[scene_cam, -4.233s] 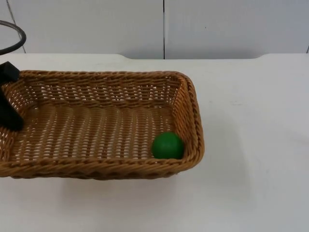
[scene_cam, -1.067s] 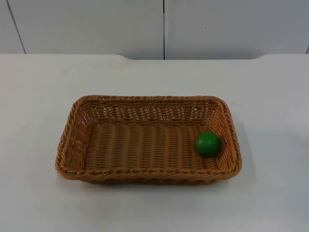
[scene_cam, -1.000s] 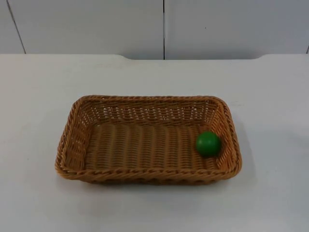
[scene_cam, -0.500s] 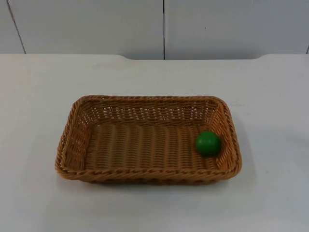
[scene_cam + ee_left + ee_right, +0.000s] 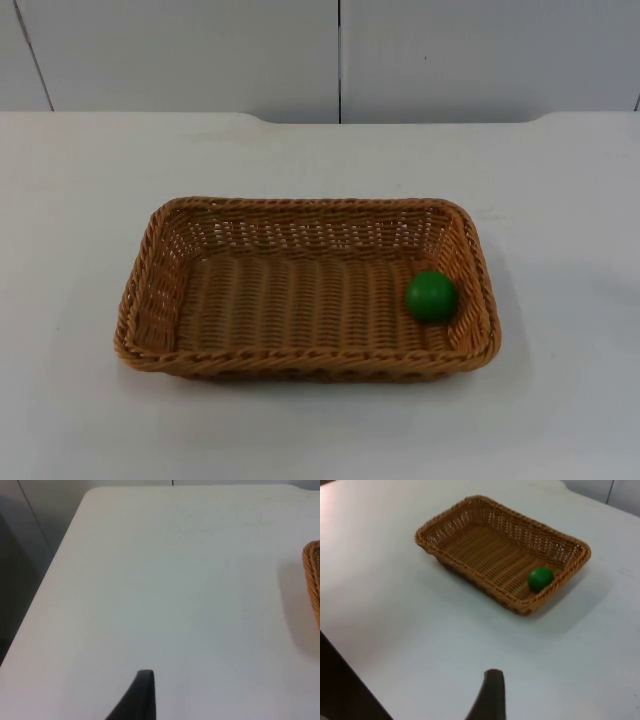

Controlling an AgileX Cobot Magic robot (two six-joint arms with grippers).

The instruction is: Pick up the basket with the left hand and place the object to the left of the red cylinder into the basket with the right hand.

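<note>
The white table runs back to a grey partition wall. One wicker basket stands flat on the table near its middle, long side toward the near edge. A green ball lies inside the basket, at its right end, resting against the wall there. The basket's shadow falls on the surface just beside it.

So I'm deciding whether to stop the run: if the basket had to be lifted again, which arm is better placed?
Probably left. The left gripper hangs high, well away from the basket. The right gripper stands farther back. The green ball already lies inside.
</note>
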